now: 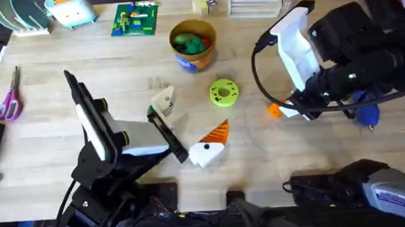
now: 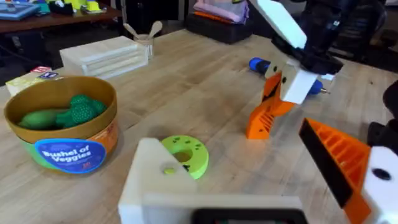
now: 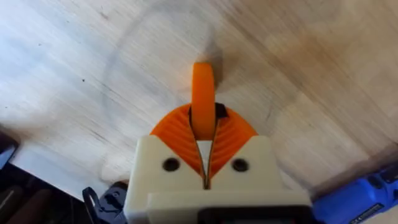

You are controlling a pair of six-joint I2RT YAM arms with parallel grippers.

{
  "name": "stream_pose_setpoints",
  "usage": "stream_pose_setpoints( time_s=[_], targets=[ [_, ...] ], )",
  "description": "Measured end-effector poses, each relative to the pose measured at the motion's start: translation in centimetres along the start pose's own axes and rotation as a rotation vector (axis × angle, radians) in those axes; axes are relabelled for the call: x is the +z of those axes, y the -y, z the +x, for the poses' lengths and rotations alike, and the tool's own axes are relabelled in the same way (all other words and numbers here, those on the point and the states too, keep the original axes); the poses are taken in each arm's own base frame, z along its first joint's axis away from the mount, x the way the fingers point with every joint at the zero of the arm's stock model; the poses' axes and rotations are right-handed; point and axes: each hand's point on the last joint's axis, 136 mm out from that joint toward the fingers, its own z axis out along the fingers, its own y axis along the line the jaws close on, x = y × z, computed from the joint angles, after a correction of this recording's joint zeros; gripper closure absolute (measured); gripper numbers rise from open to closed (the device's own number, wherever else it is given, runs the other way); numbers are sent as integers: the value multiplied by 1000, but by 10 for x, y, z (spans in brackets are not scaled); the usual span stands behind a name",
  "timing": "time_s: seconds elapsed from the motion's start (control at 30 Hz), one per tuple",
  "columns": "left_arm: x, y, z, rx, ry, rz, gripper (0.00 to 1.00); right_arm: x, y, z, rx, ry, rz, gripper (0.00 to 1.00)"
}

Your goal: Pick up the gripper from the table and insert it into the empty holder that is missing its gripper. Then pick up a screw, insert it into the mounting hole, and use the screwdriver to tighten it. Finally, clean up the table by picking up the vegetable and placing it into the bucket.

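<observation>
- Orange and thumb-sized, the gripper (image 3: 203, 99) stands on edge between the right gripper's (image 3: 204, 134) ribbed orange pads (image 3: 233, 134), which are pressed closed on it just above the table (image 3: 93, 68)
- From the left wrist camera the same piece (image 2: 266, 115) hangs under the right arm's white finger mounts, its lower end at or touching the wood; from overhead it shows as a small orange spot (image 1: 274, 110) at the right arm's tip (image 1: 285, 108)
- Blue-handled, the screwdriver (image 1: 364, 112) lies on the table just beside the right arm, on its far right side, and its handle (image 2: 261, 65) shows behind the held piece in the left wrist view
- Near the table's middle the left gripper (image 1: 189, 124) rests low with its fingers apart: one finger carries an orange ribbed pad (image 1: 216, 132), the other is the bare white holder (image 1: 163, 99)
- Up close the holder (image 2: 152, 177) shows a small hole in its face
- Yellow-tan, the bucket (image 1: 193, 44) stands toward the far side of the table, with the vegetable (image 2: 42, 118) and other green pieces already inside it
- Between the bucket and the left gripper's pad lies a yellow-green disc (image 1: 223, 91) with holes, close beside the holder
- Purple-handled scissors (image 1: 8, 97) lie at the left edge, and a green building-block plate (image 1: 136, 19) sits at the far edge
</observation>
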Motion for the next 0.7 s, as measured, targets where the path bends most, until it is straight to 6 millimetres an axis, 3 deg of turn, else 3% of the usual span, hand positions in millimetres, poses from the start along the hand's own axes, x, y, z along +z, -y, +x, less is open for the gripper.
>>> stream_pose_setpoints(
  time_s=[0.17,0.27,0.4,0.53,0.6,0.7],
  targets=[
    [0,0,0,0,0,0,8,-4,-1,1,0,-10,-4,988],
    [0,0,0,0,0,0,8,-22,-1,-3,3,8,2,989],
    [0,0,0,0,0,0,8,-74,2,-38,28,239,47,989],
    [0,0,0,0,0,0,8,-116,-10,-70,63,547,1,990],
    [0,0,0,0,0,0,8,-124,-19,-84,96,680,-72,990],
    [0,0,0,0,0,0,8,-114,-33,-102,206,782,-244,991]
  ],
)
